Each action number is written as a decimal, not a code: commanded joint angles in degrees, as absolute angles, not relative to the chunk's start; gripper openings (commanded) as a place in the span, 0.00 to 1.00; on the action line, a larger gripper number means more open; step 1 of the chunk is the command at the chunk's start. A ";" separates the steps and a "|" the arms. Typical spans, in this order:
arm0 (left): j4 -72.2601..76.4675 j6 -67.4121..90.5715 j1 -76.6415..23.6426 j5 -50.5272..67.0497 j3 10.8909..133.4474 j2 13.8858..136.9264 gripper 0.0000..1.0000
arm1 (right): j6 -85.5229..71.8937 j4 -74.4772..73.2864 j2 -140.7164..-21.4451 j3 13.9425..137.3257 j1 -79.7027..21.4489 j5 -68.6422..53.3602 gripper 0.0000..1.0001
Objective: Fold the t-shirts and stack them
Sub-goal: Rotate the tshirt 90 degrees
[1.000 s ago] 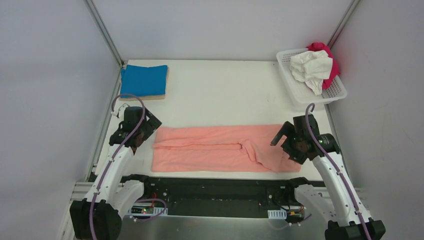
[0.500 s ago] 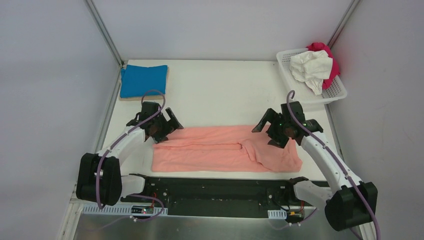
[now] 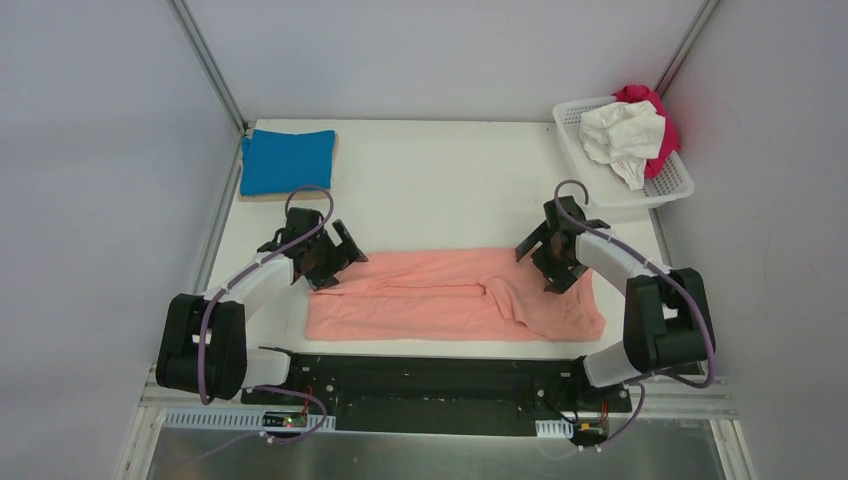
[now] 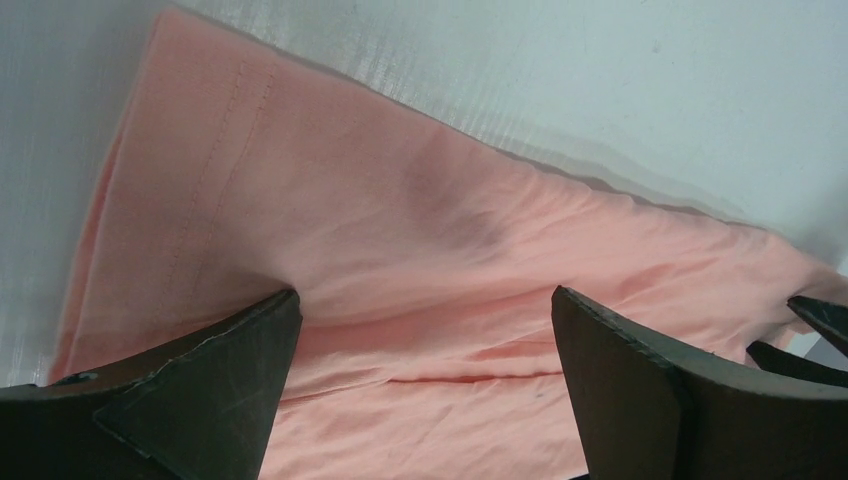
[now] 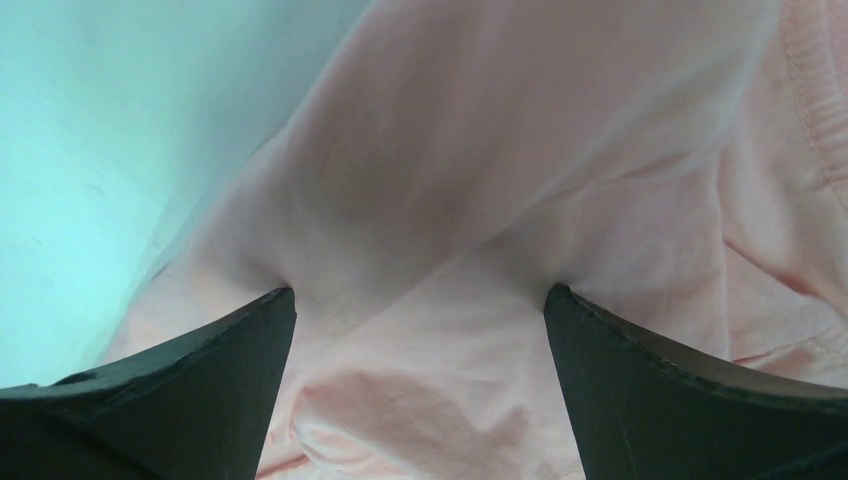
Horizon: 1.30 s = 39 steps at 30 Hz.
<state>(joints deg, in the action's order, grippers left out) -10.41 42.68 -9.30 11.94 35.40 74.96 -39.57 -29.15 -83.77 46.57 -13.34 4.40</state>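
The left hand (image 3: 332, 256) is spread wide. Its dark fingers (image 4: 215, 380) come down on the far left corner of the salmon-pink cloth t-shirt (image 3: 440, 300), and no cloth is pinched between them. The right hand (image 3: 548, 258) is spread wide too, with its fingertips on the far right corner of the same shirt. The shirt lies between both hands as a long flat band on the white worktop (image 3: 440, 190). Beyond the left hand, well apart, lies the bright blue folded t-shirt (image 3: 288, 160). Beyond the right hand stands the white plastic lattice basket (image 3: 600, 195), which holds the white crumpled t-shirt (image 3: 620, 130) and the magenta t-shirt (image 3: 660, 125).
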 commanded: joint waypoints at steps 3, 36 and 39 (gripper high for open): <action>-12.26 42.68 -9.74 11.77 31.33 76.47 0.99 | -40.75 -17.50 -96.02 53.28 -9.23 7.92 0.99; -16.26 47.80 -48.06 22.89 51.49 90.60 0.99 | -42.28 17.82 -164.78 146.90 -17.90 -8.91 0.99; -16.57 46.40 -48.28 22.30 51.65 88.65 0.99 | -36.25 18.10 -163.53 149.74 -18.68 -7.49 0.99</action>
